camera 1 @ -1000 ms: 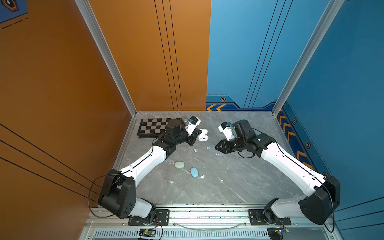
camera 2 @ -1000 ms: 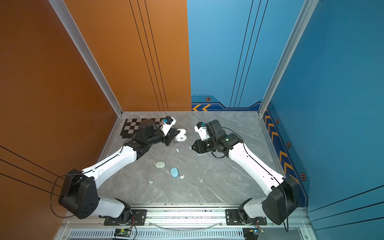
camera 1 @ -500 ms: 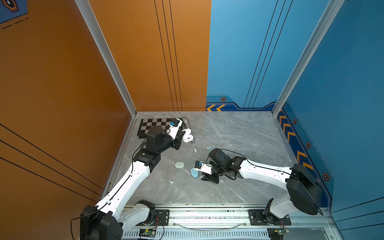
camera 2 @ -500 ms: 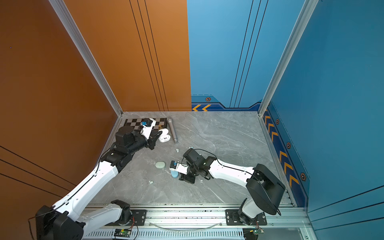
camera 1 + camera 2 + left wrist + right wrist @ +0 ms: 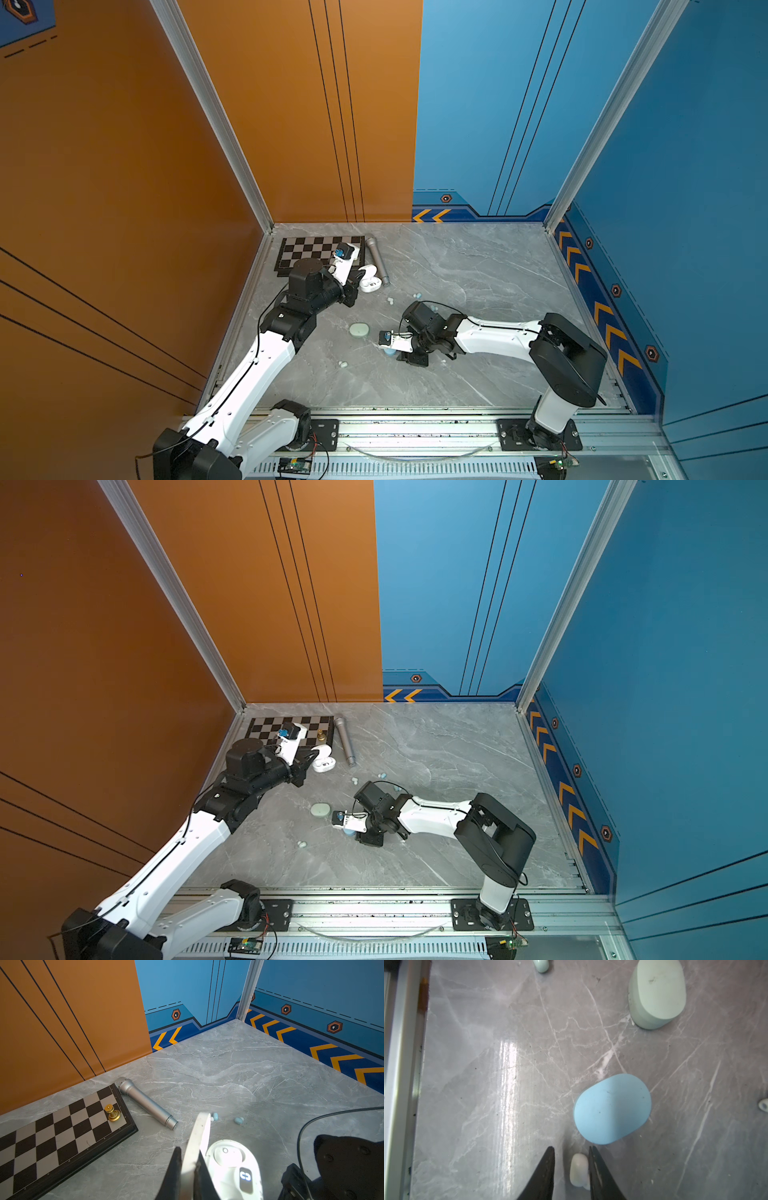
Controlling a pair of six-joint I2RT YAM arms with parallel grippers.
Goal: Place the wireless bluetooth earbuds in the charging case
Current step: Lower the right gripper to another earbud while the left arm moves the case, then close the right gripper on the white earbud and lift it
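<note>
The left jaws, high over the grey table (image 5: 478, 266), are clamped tight on the open white case (image 5: 232, 1167) by its raised lid (image 5: 198, 1136), well apart from the closed blue case (image 5: 612, 1109). The right jaws stand slightly parted around a white earbud (image 5: 578, 1169) lying just beside the blue case, not squeezing it.

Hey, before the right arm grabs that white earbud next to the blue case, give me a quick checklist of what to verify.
1. White earbud between the jaws of the right gripper: ok.
2. Right gripper closed on it: not ok, the jaws stand apart.
3. White case open: ok, the left gripper pinches its raised lid.
4. Case sockets free: cannot tell, one looks empty, the other is hidden.
5. Blue case clear of those jaws: cannot tell, it sits very close.
</note>
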